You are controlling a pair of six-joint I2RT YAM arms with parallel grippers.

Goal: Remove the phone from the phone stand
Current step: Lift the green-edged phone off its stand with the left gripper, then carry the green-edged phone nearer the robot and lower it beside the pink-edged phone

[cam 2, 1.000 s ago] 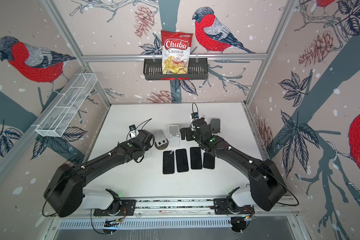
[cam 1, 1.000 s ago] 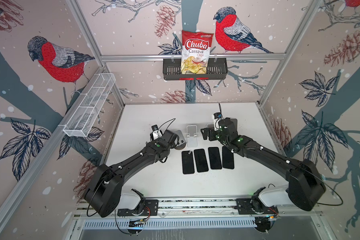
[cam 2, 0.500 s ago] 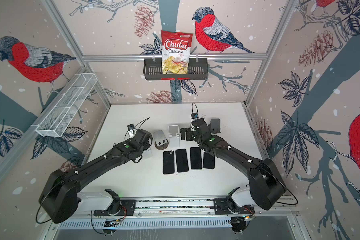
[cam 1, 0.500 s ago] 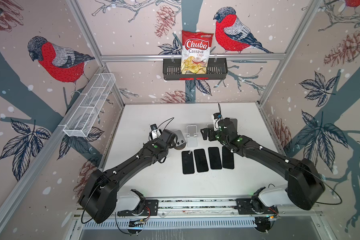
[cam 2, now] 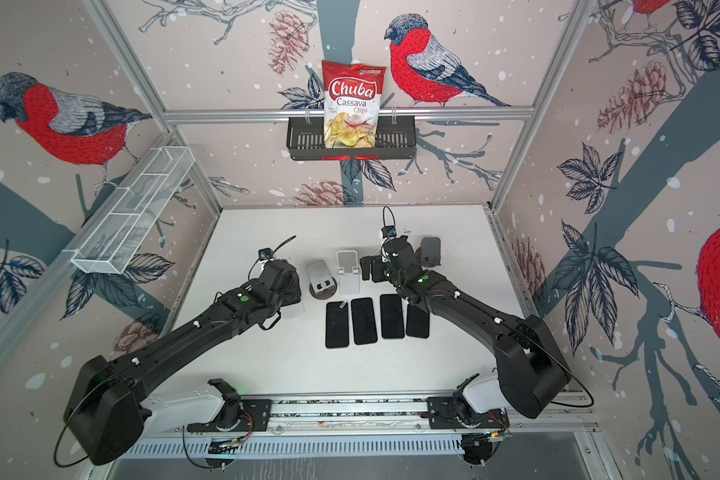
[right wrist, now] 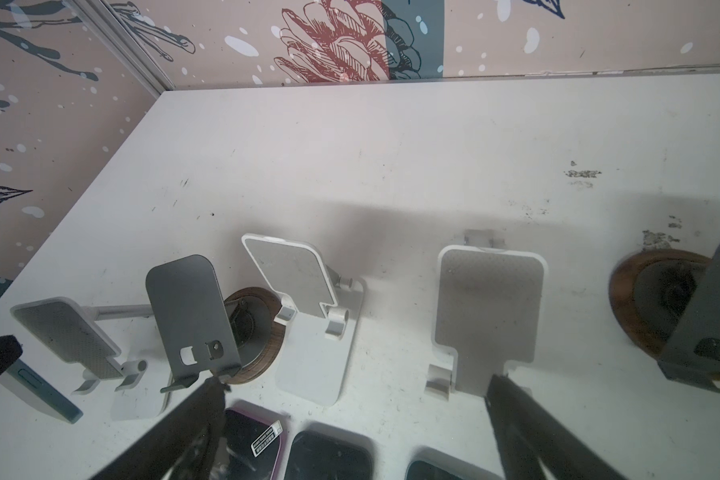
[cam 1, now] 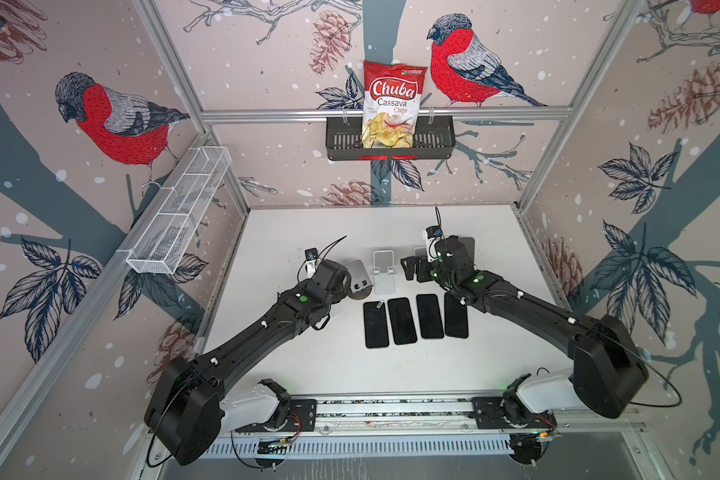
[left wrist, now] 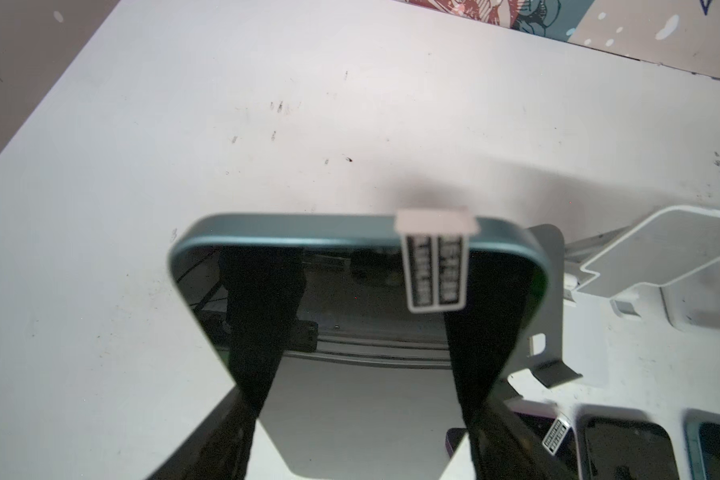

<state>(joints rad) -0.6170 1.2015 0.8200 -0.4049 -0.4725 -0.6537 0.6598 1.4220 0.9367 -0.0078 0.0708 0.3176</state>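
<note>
Grips the teal-edged phone [left wrist: 350, 299] across its width in the left end effector [left wrist: 362, 399], with fingers [left wrist: 246, 419] pressed to both long edges. Shows the dark screen turned toward the wrist camera and a barcode sticker [left wrist: 435, 266] folded over the top edge. Holds it tilted, off the cradle of the leftmost white stand [right wrist: 67, 336] and just beside it; cannot tell whether its lower end touches the worktop [left wrist: 184, 124]. Hovers the right end effector [right wrist: 356, 384] empty, jaws spread wide, in front of the broad white stand [right wrist: 491, 316]. Shows, in both top views, a row of four dark phones [cam 1: 402, 320] lying flat on the worktop, nearer the arm bases than the stands.
</note>
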